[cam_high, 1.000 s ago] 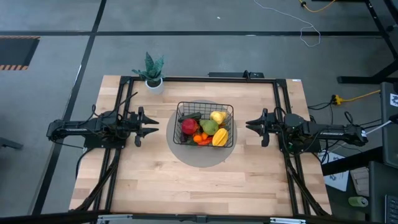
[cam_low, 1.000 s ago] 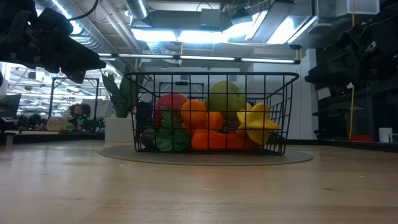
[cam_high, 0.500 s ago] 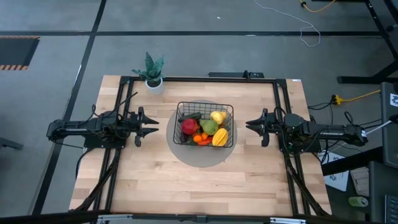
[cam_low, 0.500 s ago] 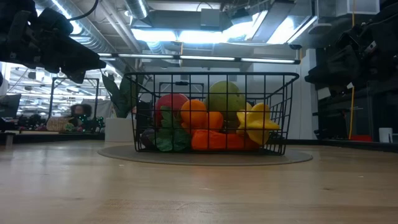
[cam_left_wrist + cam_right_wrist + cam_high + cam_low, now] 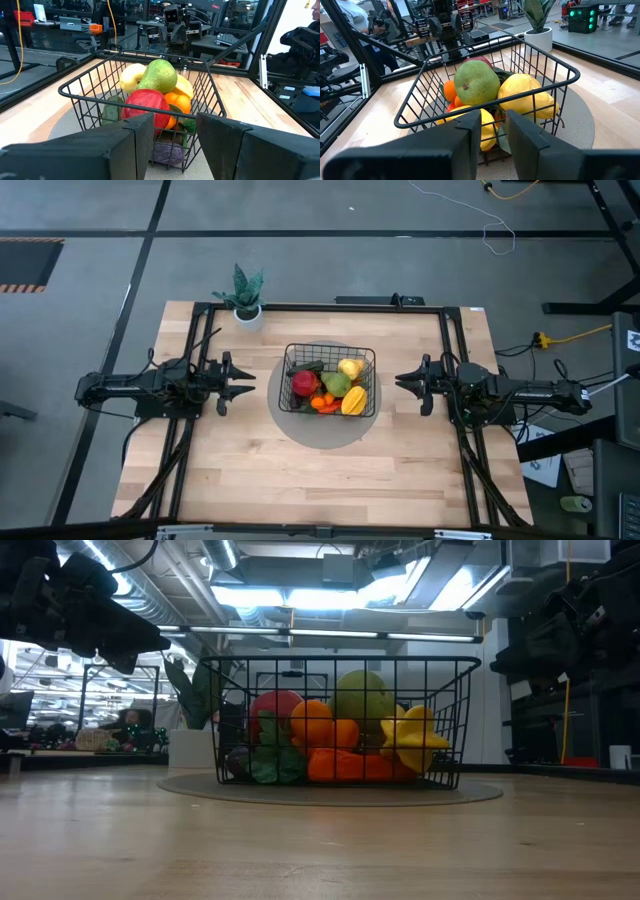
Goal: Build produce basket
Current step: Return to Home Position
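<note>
Wooden table: nothing moved | basket mid-frame, full of produce | left gripper, right gripper at frame sides, fingers apart | looks done

The apple is hiding little of the purple piece lying beneath it in the basket.

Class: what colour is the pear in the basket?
Green pear; clearest in the right wrist view.

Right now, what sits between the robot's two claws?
The wire basket of toy fruit, on a grey disc, lies between the left gripper and right gripper, shown in the high view.
</note>
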